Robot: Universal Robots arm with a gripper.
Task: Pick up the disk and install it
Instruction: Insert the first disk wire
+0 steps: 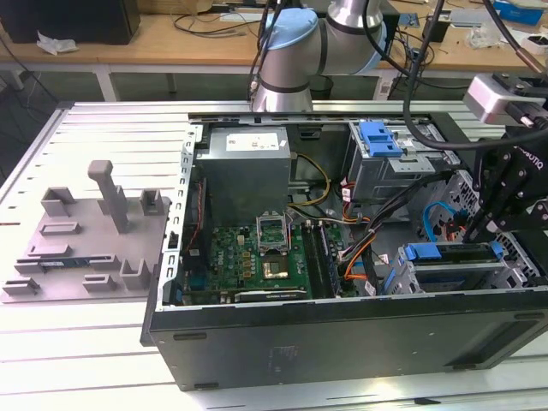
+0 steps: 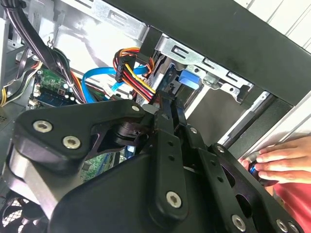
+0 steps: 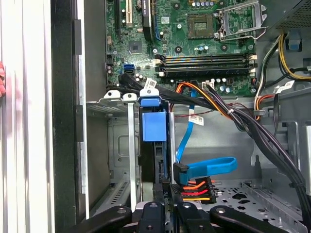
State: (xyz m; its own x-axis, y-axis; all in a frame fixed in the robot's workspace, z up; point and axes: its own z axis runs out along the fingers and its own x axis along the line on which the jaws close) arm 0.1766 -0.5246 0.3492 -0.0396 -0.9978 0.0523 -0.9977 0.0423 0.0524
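Beside the blue-framed silver-grey disk (image 1: pixel 454 255), the black gripper (image 1: pixel 473 233) is hanging, its grip impossible to tell; in the second wrist view, a person's hand (image 2: pixel 279 162) is resting at the right edge.

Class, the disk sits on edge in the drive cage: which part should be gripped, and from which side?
Probably the exposed blue-framed edge of the disk, pinched across its thin width, from the open side of the case: the drive cage walls cover its flat faces.

A: Case (image 1: pixel 342 330) finish?
B: Matt black painted metal. The drive cage (image 3: pixel 119 145) is bare, dull grey sheet metal.
A: The disk (image 3: pixel 154 124)?
B: Its carrier is smooth bright blue plastic, faintly glossy. The table (image 1: pixel 86 360) is pale slatted metal.
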